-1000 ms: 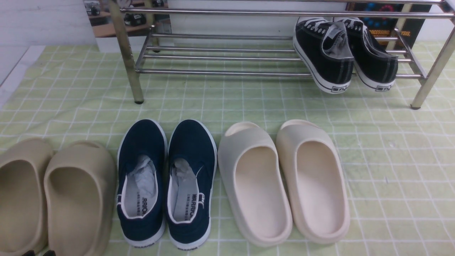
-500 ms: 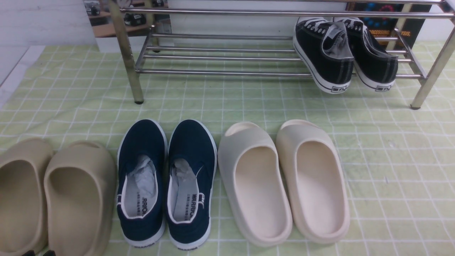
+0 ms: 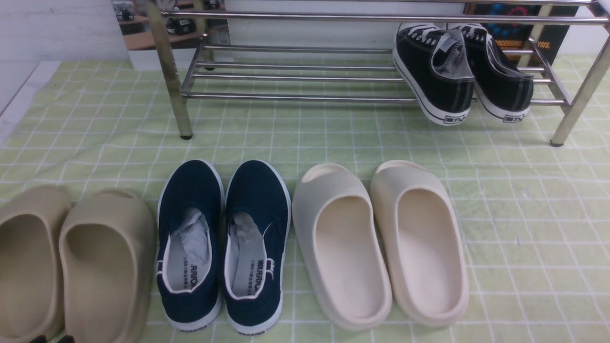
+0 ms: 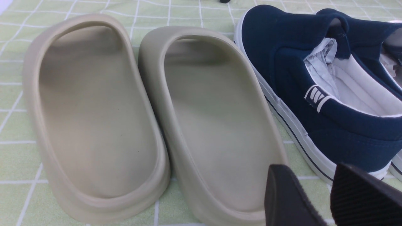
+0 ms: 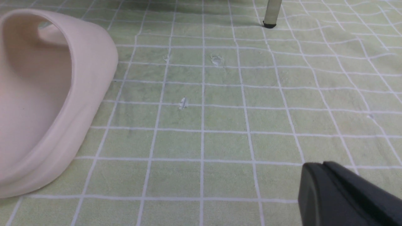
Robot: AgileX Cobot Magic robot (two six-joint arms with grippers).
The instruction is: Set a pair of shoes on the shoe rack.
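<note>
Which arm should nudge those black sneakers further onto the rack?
Probably the right: the black sneakers overhang the rack at its right end, nearer the empty right fingers; the left fingers hover by the tan slides, far left.

Little of the robot shows — only its matte black fingers. The left gripper has two thick, blunt-tipped fingers, one with a finely ribbed inner pad. The right gripper is smooth black plastic with rounded tips — a thin seam between its halves.
</note>
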